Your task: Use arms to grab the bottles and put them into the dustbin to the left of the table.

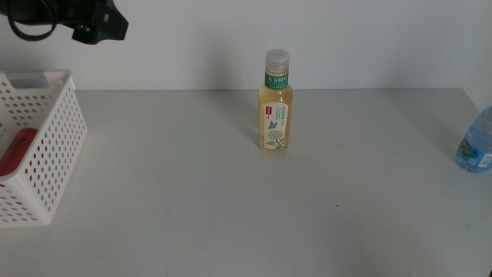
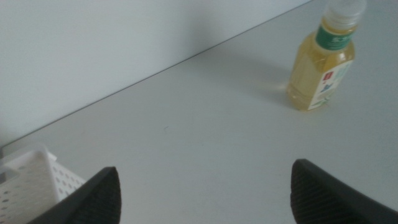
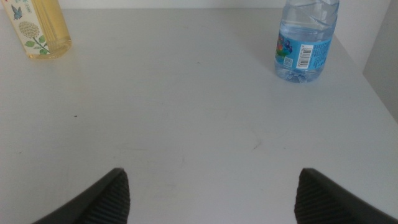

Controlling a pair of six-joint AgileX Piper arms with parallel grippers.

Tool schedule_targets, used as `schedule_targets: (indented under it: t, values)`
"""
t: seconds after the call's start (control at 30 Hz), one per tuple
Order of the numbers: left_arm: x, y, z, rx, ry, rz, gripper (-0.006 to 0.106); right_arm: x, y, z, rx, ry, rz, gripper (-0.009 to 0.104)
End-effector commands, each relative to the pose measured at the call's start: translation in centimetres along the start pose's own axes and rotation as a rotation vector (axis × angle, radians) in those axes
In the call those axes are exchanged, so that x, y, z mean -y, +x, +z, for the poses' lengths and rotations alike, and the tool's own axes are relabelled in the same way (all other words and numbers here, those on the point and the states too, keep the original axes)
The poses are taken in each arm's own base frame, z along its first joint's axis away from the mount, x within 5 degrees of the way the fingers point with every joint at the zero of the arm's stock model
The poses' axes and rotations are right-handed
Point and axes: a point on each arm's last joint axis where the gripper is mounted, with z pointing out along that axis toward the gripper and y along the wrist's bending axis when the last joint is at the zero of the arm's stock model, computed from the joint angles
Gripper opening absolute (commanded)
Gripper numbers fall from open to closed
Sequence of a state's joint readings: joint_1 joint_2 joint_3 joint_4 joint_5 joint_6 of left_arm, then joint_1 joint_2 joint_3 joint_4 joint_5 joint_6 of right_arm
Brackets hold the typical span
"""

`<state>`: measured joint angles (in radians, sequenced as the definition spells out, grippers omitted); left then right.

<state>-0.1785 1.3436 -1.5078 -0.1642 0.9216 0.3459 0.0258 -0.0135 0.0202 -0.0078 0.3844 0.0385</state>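
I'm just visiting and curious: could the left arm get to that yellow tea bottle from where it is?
Probably yes. The left end effector is open, and only bare table lies between it and the upright tea bottle.

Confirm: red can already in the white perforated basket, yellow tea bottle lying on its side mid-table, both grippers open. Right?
Not quite. The pale yellow tea bottle with the green label stands upright mid-table, as the middle view shows. The rest holds: the red can is in the white perforated plastic basket, and the left gripper and right gripper are open.

Plain white wall (image 1: 307, 38) behind.
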Motion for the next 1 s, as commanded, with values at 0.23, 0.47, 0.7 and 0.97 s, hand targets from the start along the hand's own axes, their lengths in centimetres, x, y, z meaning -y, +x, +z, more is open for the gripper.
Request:
schedule_targets:
  t: [0.23,0.47,0.7,0.97]
  values:
    - [3.9,-2.4,-1.3,0.179,0.109,0.038,0.093,0.0,-0.7,-0.2,0.085,0.007,-0.019,0.069]
    - [5.1,-2.7,-0.4,0.282,0.114,0.042,0.093,0.0,-0.7,-0.2,0.085,0.007,-0.019,0.069]
    - [5.1,-2.7,0.3,0.27,0.113,0.042,0.093,0.0,-0.7,-0.2,0.085,0.007,-0.019,0.069]
    - [6.4,0.0,3.6,0.25,0.115,-0.007,0.093,0.0,-0.7,-0.2,0.085,0.007,-0.019,0.069]
